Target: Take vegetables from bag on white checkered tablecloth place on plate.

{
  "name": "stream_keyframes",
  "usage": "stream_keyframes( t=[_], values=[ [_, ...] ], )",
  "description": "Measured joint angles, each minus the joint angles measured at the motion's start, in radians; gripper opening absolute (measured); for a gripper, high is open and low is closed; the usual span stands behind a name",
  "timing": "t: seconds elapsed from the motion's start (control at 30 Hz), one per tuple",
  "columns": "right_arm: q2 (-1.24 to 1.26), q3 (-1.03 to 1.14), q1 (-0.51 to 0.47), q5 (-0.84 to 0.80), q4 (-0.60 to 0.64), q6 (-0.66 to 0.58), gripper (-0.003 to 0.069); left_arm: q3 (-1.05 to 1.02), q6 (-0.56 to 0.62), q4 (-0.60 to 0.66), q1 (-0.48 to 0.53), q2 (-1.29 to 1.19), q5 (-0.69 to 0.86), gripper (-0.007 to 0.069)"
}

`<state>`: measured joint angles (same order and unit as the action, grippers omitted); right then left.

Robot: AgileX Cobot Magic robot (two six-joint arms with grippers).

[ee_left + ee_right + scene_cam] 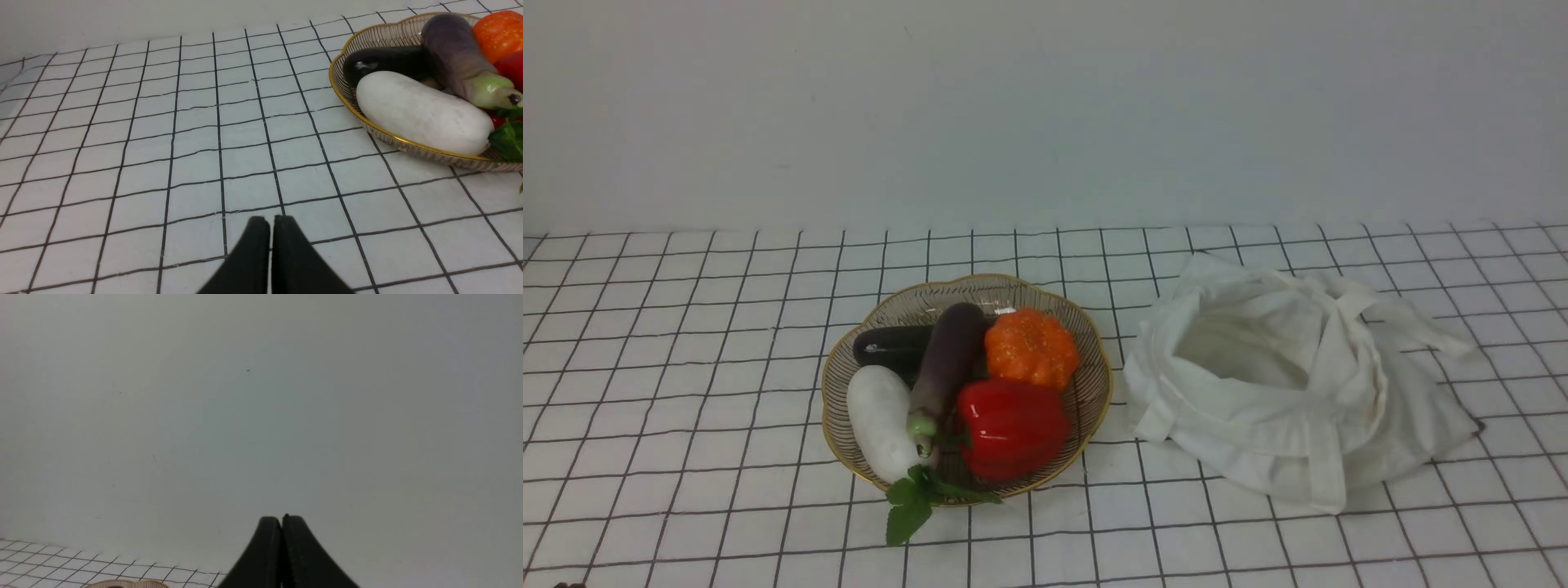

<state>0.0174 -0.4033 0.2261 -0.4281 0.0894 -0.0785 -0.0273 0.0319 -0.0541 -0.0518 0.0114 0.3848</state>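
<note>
White checkered tablecloth (686,367) spread flat, gold-rimmed scalloped glass plate (907,300) resting just left of centre, green leaf (907,514) drooping over its near rim onto the cloth, soft white cloth bag (1282,384) slumped open just right of the plate

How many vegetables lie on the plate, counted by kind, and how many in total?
eggplant: 2 (long purple eggplant, black eggplant)
white radish: 1
red pepper: 1
orange pumpkin: 1
total on the plate: 5
</note>
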Motion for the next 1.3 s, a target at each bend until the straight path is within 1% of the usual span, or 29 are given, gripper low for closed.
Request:
stream_keyframes(
  t=[0.07,0.13,0.2,0.23,0.3,0.33,0.47,1.3],
  values=[
    [0.000,0.034,-0.002,0.000,-0.018,-0.003,-0.0014,0.000,0.000,0.000,0.000,0.000,0.000,-0.0008],
    [0.000,0.082,-0.026,0.000,-0.052,-0.004,-0.0014,0.000,0.000,0.000,0.000,0.000,0.000,-0.0008],
    [0.000,0.135,-0.070,0.000,-0.071,-0.005,-0.0014,0.000,0.000,0.000,0.000,0.000,0.000,-0.0008],
    [0.000,0.205,-0.132,0.004,-0.089,-0.005,-0.0014,0.000,0.000,0.000,0.000,0.000,0.000,-0.0008],
    [0.000,0.253,-0.169,0.010,-0.089,-0.005,-0.0014,0.000,0.000,0.000,0.000,0.000,0.000,-0.0008],
    [-0.001,0.308,-0.205,0.014,-0.089,-0.005,-0.0014,0.000,0.000,0.000,0.000,0.000,0.000,-0.0008],
    [-0.002,0.418,-0.262,0.010,-0.089,-0.003,-0.0014,0.000,0.000,0.000,0.000,0.000,0.000,-0.0008],
    [-0.002,0.421,-0.269,0.029,-0.089,-0.003,-0.0014,0.000,0.000,0.000,0.000,0.000,0.000,-0.0008]
  ],
)
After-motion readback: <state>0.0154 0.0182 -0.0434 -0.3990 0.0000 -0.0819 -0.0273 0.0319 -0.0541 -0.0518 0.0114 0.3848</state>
